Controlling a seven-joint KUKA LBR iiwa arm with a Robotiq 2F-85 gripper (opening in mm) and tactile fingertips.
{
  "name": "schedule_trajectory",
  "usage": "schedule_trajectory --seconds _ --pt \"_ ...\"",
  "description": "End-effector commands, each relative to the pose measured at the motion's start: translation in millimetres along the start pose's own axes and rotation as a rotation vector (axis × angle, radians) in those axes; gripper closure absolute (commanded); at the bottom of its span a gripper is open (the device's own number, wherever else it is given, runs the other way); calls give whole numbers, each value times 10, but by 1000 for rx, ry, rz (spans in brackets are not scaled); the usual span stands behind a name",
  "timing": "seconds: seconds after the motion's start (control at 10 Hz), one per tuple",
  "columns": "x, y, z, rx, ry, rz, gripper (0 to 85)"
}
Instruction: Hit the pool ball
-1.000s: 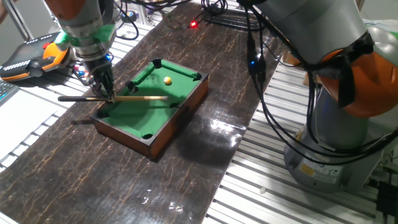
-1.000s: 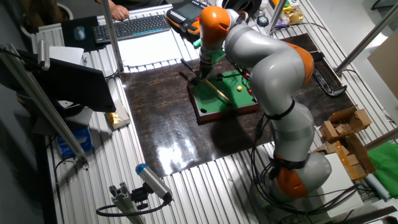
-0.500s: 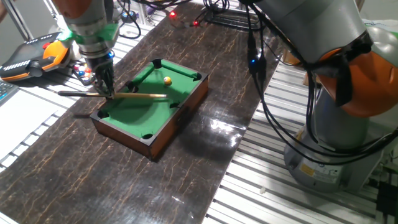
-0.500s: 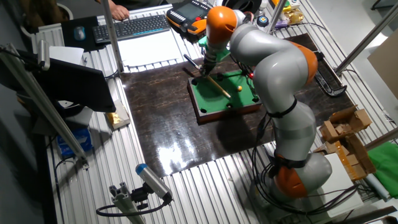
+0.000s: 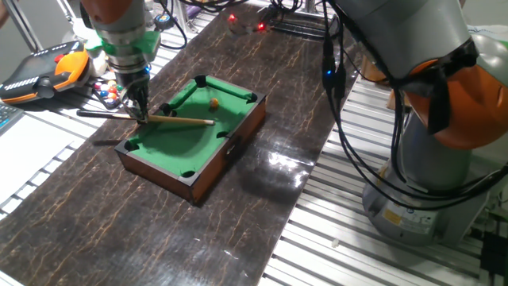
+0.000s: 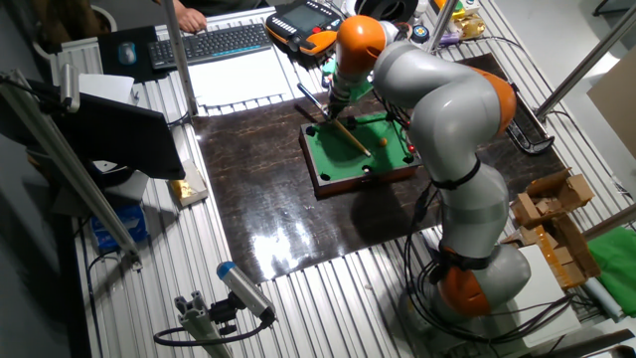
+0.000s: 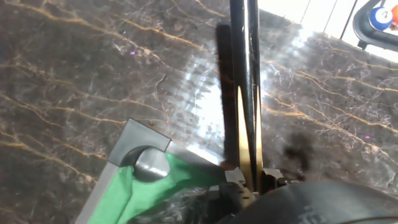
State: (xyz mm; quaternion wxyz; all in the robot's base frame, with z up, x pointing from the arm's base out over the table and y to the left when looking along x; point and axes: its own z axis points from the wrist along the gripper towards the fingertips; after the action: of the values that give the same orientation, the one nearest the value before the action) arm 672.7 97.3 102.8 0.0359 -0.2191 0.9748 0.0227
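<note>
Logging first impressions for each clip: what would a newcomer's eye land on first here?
The mini pool table, bright green felt in a wooden frame on the dark marbled tabletop. Next, the tool at its far-left rail, shut on the cue stick, which lies across the felt with its tip short of the small yellow pool ball.

Tiny yellow-orange pool ball (image 5: 213, 102), resting on green felt, near the far end pockets
</note>
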Motion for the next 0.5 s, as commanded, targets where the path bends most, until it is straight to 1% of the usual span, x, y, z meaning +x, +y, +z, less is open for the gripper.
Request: schedule_trajectory --seconds 0.0,0.1,0.2,0.3,0.4 --pt "-4 5 4 -4 5 -5 823" --pt "0 3 3 -7 4 -1 823" --pt "-1 5 4 -8 10 3 823" --pt "1 16 3 -24 34 19 823" --pt "18 18 -2 -41 47 30 827"
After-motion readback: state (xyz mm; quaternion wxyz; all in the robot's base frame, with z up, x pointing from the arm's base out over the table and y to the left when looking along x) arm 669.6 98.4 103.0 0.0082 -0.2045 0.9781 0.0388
